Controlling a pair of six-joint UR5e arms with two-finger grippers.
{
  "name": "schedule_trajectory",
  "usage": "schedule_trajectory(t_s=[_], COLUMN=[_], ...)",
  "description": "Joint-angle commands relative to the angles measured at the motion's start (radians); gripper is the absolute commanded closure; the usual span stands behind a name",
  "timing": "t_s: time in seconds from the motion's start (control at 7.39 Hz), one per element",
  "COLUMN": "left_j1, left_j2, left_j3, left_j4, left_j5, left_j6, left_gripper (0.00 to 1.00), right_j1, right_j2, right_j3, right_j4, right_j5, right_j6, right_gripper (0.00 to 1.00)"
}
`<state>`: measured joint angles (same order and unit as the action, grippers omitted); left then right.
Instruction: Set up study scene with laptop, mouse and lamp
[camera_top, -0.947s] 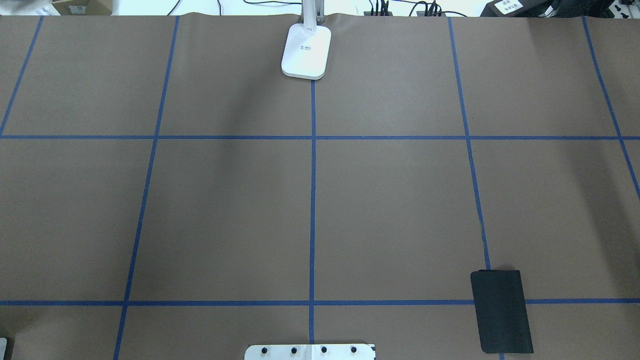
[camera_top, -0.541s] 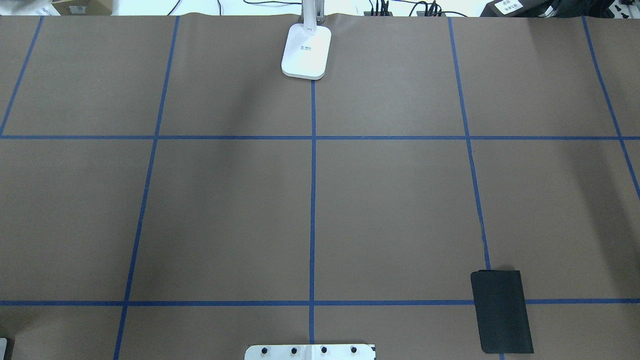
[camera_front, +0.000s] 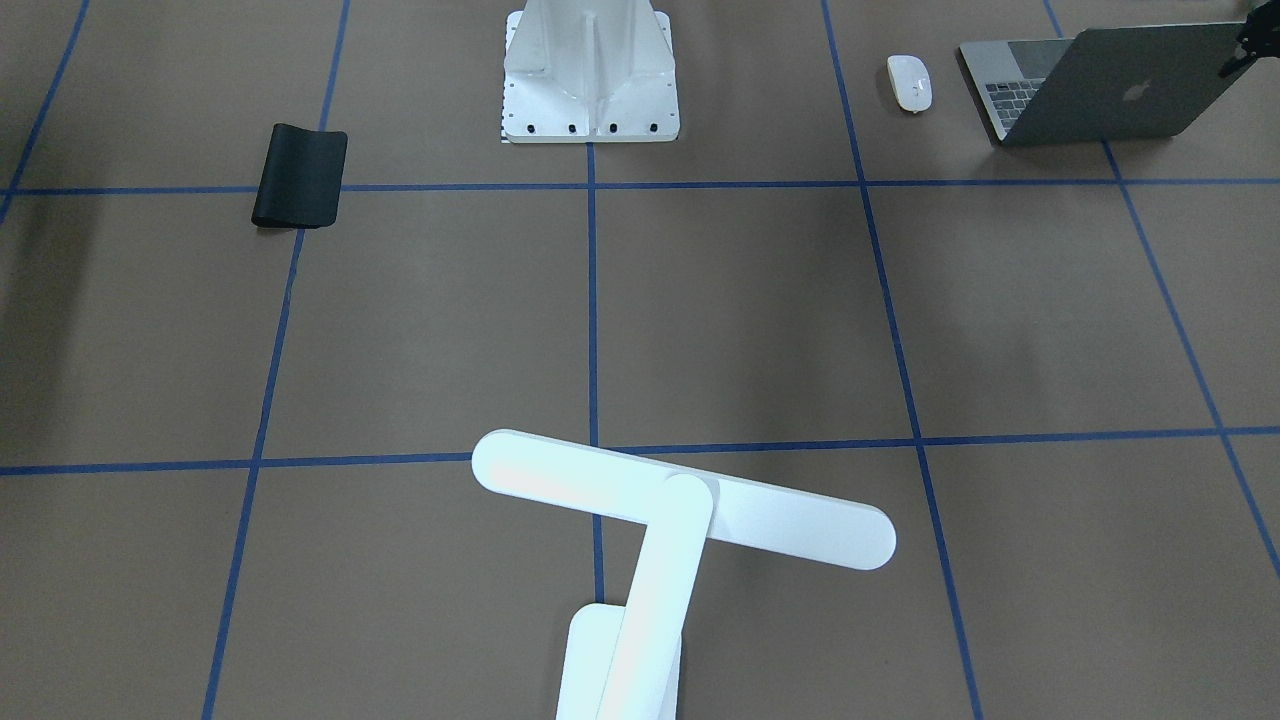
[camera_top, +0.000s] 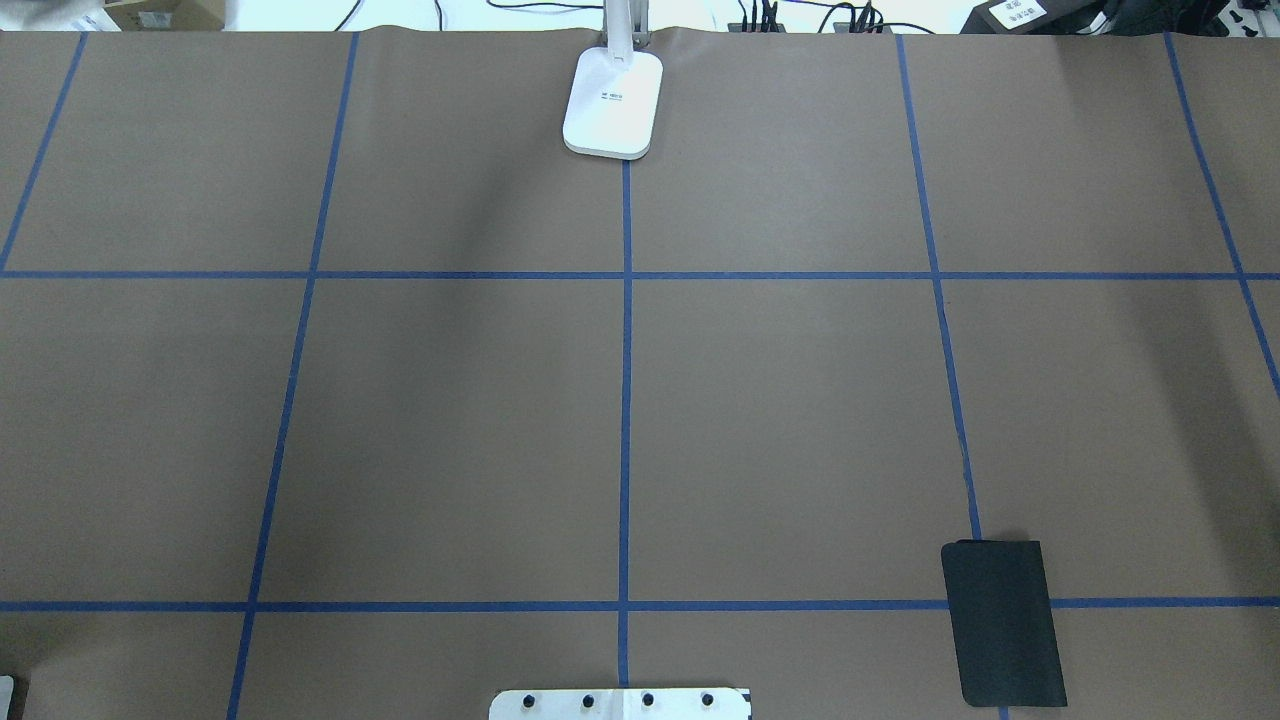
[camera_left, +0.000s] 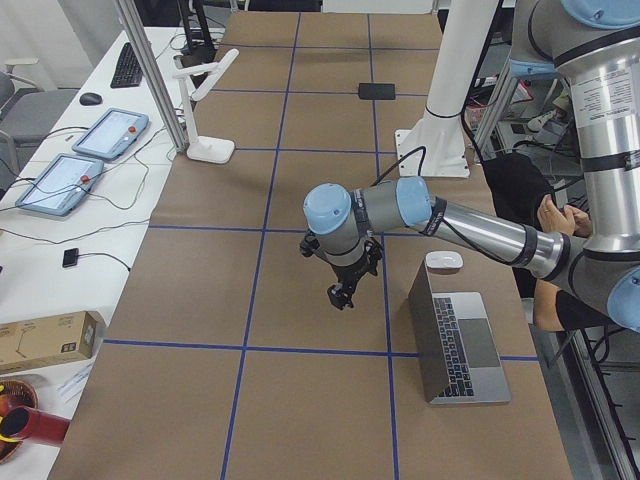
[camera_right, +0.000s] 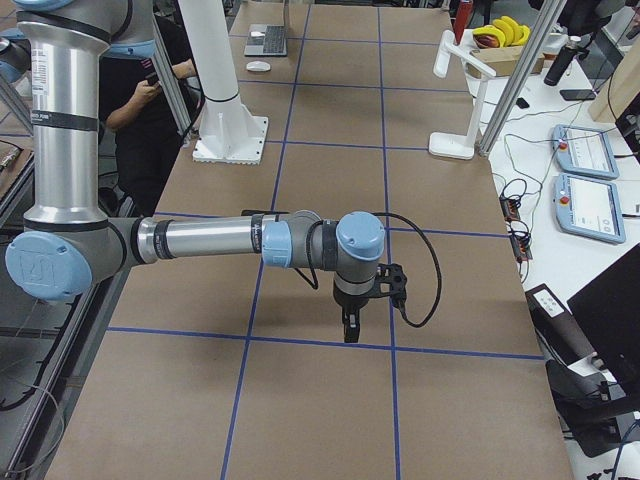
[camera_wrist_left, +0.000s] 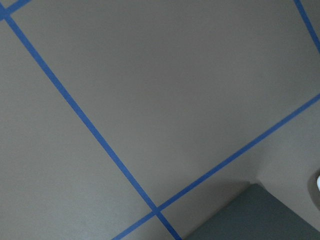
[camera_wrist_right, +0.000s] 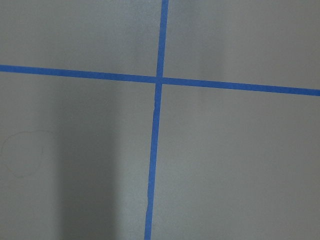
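Three objects, three different holds

The laptop (camera_front: 1100, 85) stands open at the robot's left-hand end of the table (camera_top: 800, 400), on the robot's side. The mouse (camera_front: 910, 82) lies just beside it, towards the pedestal (camera_front: 590, 75). The lamp (camera_front: 680, 500) stands at the far edge on the centre line.

The laptop is likely the heaviest piece: rigid matte grey metal, thin-edged and probably slick in a pinch. Its hinged lid looks the weak point, so the lower deck's side edge seems the safer hold, or a slide over the table. The mouse is a small glossy white oval, surely light. Its rounded shell could squirt out of a pinch, so a low hold across its narrow sides would suit. The lamp carries a long flat bar head on a straight white arm over a flat base. Held high it may swing or tip, so the arm low down near the base appears best.

The left gripper (camera_left: 340, 295) hangs over the table near the back of the laptop's lid. The right gripper (camera_right: 350, 328) hangs over the table's other end, well apart from all three. Whether either is open or closed cannot be told
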<state>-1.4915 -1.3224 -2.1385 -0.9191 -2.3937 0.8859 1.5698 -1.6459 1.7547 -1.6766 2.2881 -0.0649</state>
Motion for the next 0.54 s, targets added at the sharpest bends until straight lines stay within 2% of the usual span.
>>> schedule_trajectory(t_s=[0.0, 0.41], left_j1=[0.000, 0.051], left_j2=[-0.014, -0.009], left_j3=[-0.024, -0.035], left_j4=[0.143, 0.141], left_j5=[0.001, 0.002], left_j6=[0.184, 0.252], left_gripper=[0.00, 0.00], right_j1=[-0.010, -0.023], right_j2=[0.001, 0.008], right_j3=[0.000, -0.003], right_j4=[0.000, 0.000], right_j5=[-0.001, -0.001], right_j6=[0.001, 0.001], right_gripper=[0.00, 0.00])
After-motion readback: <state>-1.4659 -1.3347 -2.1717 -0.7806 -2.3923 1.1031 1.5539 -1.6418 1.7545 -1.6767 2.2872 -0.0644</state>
